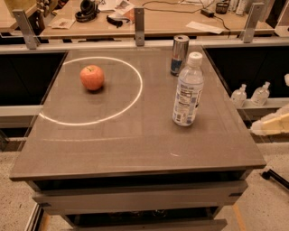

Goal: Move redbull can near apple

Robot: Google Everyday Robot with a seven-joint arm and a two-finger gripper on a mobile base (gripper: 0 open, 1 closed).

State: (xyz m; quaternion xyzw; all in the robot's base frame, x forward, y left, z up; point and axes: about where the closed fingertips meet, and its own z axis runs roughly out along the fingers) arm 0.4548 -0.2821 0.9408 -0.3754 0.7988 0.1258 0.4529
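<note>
The bench fills most of the view, a flat grey-brown top with a lower shelf showing under its near edge. Nearest on it, toward the right side, a clear water bottle with a white cap stands upright.

Off the right side of the bench, about level with the bottle's base, a pale cream shape pokes in from the edge of the view. This looks like the tool. It is fully open. It is well apart from everything on the bench.

Farther back on the left half, a thin ring of white light lies across the surface. The apple sits inside it, near the ring's far part, stem dimple up.

The can stands upright near the far edge, right of centre, just behind the bottle and apart from it. It is outside the ring and well apart from the apple, with the ring's right arc between them.

Below the bench's right side, two small clear pump bottles stand side by side on a lower ledge. Beyond the far edge runs a rail with metal posts. Behind that, a wooden desk holds headphones, papers and cables.
</note>
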